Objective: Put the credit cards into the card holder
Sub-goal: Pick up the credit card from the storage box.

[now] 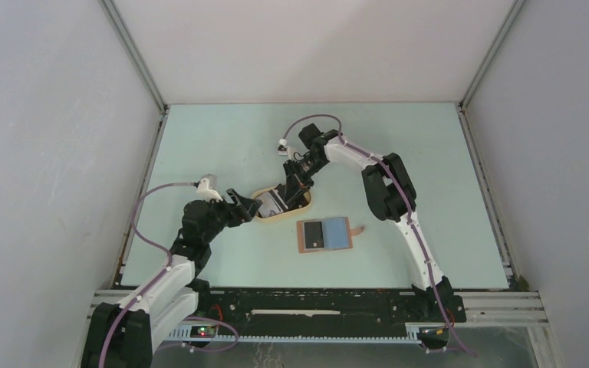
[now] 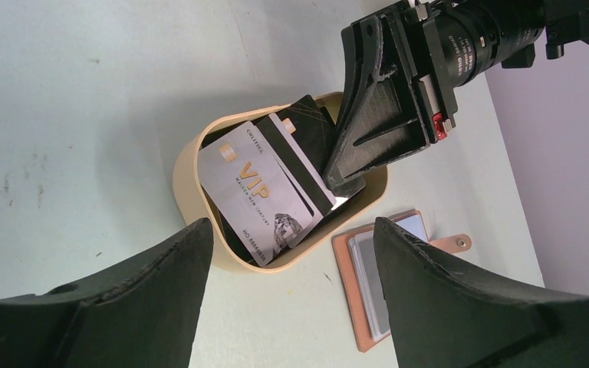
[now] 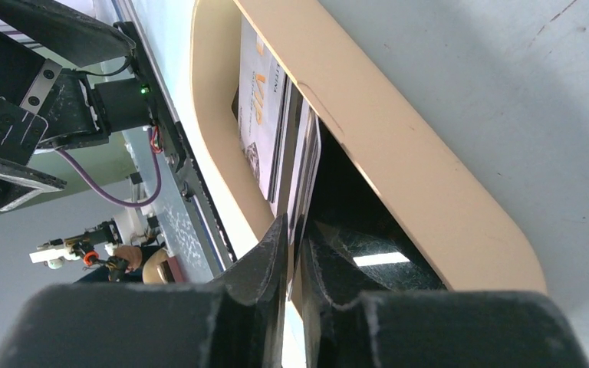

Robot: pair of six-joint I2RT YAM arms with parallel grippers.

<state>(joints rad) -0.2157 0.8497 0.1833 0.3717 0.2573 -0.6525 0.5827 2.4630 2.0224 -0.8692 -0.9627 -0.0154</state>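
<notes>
- top view: i see my left gripper (image 1: 247, 204) and right gripper (image 1: 297, 190) meeting at the tray (image 1: 270, 218). the holder (image 1: 324, 234) lies open on the table just right of it, with a card in it.
- left wrist: the left jaws stand wide, holding nothing. the cards (image 2: 261, 188) lean stacked in the tray, a pale "vip" one on top.
- right wrist alone shows the grip: the right fingers (image 3: 272, 249) are pinched narrow on one card's edge.

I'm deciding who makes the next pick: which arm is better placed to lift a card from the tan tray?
Right. The right gripper is inside the tray, fingers nearly shut around the edge of a credit card; the left gripper hangs open outside it.
</notes>
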